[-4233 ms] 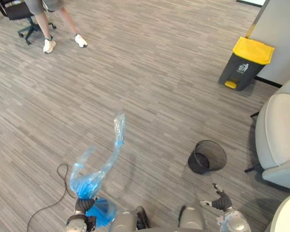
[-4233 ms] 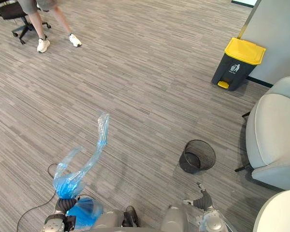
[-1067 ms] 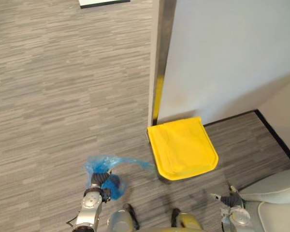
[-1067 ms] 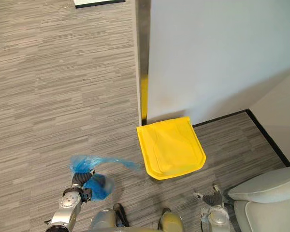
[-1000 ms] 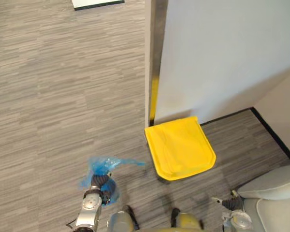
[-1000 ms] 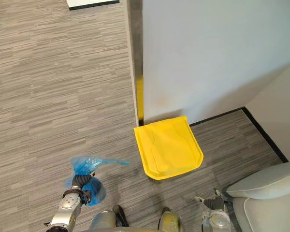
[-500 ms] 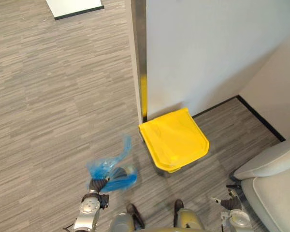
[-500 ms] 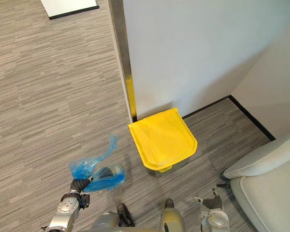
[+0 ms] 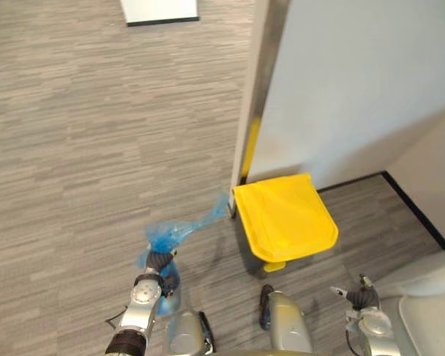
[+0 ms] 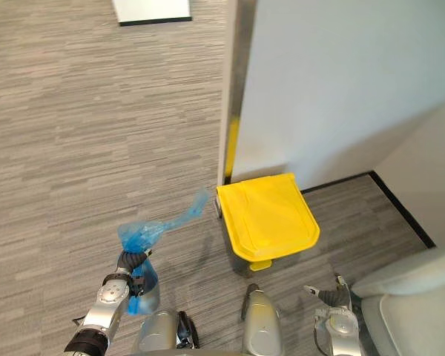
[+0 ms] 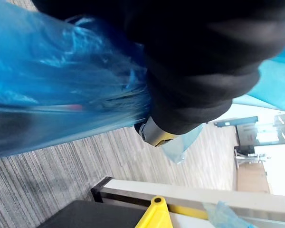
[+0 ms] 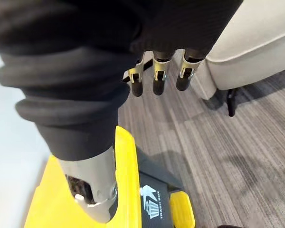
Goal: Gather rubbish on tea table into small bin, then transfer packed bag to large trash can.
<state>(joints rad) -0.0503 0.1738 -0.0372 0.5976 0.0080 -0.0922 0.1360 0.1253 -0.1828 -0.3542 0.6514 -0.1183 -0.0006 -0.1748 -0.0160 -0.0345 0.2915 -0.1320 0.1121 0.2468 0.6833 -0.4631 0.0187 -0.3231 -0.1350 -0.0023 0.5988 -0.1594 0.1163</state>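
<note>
**Head-camera views, looking down.** The left robot hand [image 9: 160,263], at seven o'clock of the scene, has its fingers curled tight round the gathered neck of a translucent blue plastic bag [image 9: 165,236]. The bag's crumpled top rises above the fist. One loose strip trails toward two o'clock, its tip near a dark large trash can with a closed yellow lid [image 9: 285,219]. The can stands on the grey striped carpet floor [image 9: 96,133] at three o'clock of the bag, against a pale wall panel [image 9: 356,81]. The right robot hand [image 9: 363,297], at five o'clock, hangs with fingers [image 12: 155,78] straight and relaxed, holding nothing, beside a light grey upholstered chair [image 12: 256,38].
</note>
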